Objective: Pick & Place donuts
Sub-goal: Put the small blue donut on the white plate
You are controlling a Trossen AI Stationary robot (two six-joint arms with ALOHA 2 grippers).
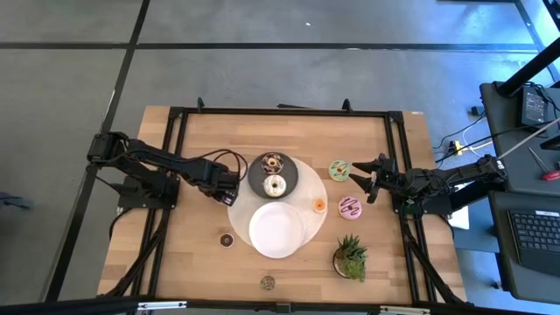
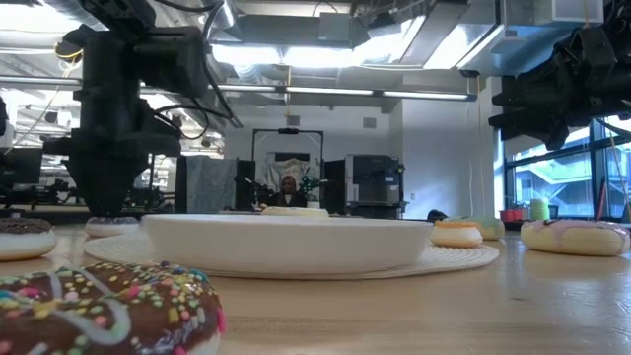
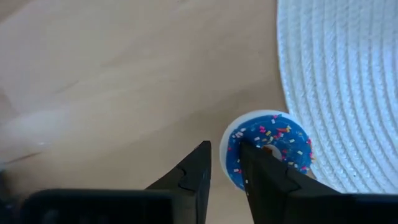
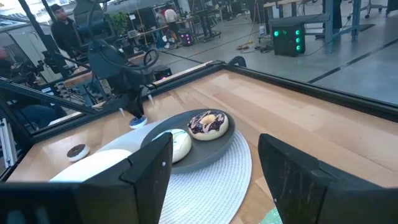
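A small blue sprinkled donut [image 3: 268,148] with a white underside lies flat on the wood at the left edge of the round white mat [image 3: 348,81]. My left gripper [image 3: 224,152] points down over it, open a little. One finger [image 3: 264,174] stands over the ring near its hole, the other [image 3: 193,174] outside the rim. A dark plate [image 1: 293,178] on the mat carries a brown donut [image 1: 274,163] and a white donut [image 1: 275,185]. My right gripper [image 1: 363,179] waits open and level at the table's right side. My left gripper comes at the blue donut from above, with the ring's side [image 3: 231,155] between its fingers. A strip of wood shows between the outer finger and the rim. The inner finger covers part of the ring; whether it touches, I cannot tell. The donut lies on the table.
A white plate [image 1: 277,229] sits on the mat's near half. An orange mini donut [image 1: 319,206], a green donut [image 1: 339,169] and a pink donut [image 1: 350,207] lie to the right. A dark mini donut [image 1: 227,239], a sprinkled brown donut [image 1: 268,281] and a potted plant [image 1: 350,258] stand nearer.
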